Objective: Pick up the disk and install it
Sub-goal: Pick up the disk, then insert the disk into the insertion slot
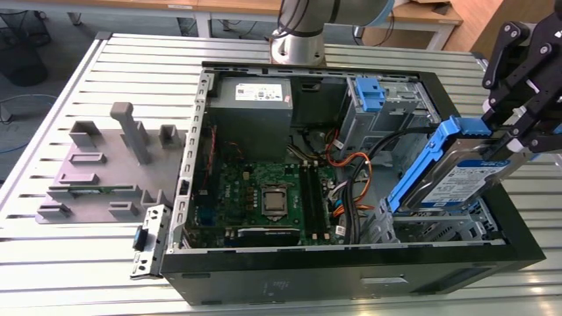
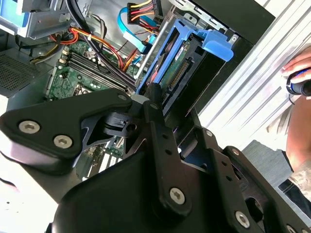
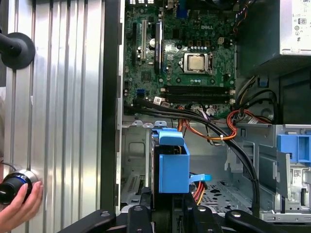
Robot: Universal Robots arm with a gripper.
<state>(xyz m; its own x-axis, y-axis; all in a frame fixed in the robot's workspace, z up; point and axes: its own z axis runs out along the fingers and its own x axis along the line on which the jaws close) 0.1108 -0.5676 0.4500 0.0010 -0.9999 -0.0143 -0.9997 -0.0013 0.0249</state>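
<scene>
Disk (image 1: 459, 179) and its blue carrier frame are clamped between the fingers of the gripper (image 1: 511, 139), which is closed on the upper end of the frame. The disk hangs slanted down from the gripper, with its lower end at the drive bay in the corner of the open computer case (image 1: 351, 280). I cannot tell whether it touches the bay.

In the exterior view the silver face of the disk carries one white-and-blue label with small dark print. In the second wrist view the gripper (image 2: 153, 97) grips the frame end of the disk (image 2: 181, 65), and the connector edge of the disk faces the camera. In the first wrist view the blue frame (image 3: 173, 165) stands just in front of the gripper (image 3: 167, 206).

Beyond the disk, farther from the gripper, lies one green motherboard (image 1: 263, 197) with one processor socket (image 1: 275, 199) and white print on the board. Past it stands one grey power supply (image 1: 255, 115), which bears one white sticker (image 1: 256, 92) with dark print. One more blue plastic latch (image 1: 370, 93) sits on the drive cage beside the power supply. Orange, red, yellow and black cables (image 1: 356, 172) run between the board and the bay, close under the disk.

Outside the case, well apart from the gripper, one grey fixture (image 1: 105, 168) with several upright blocks rests on the slatted metal table (image 1: 79, 276). One person's hand (image 3: 19, 208) on the table holds a round black and silver object (image 3: 12, 187).
</scene>
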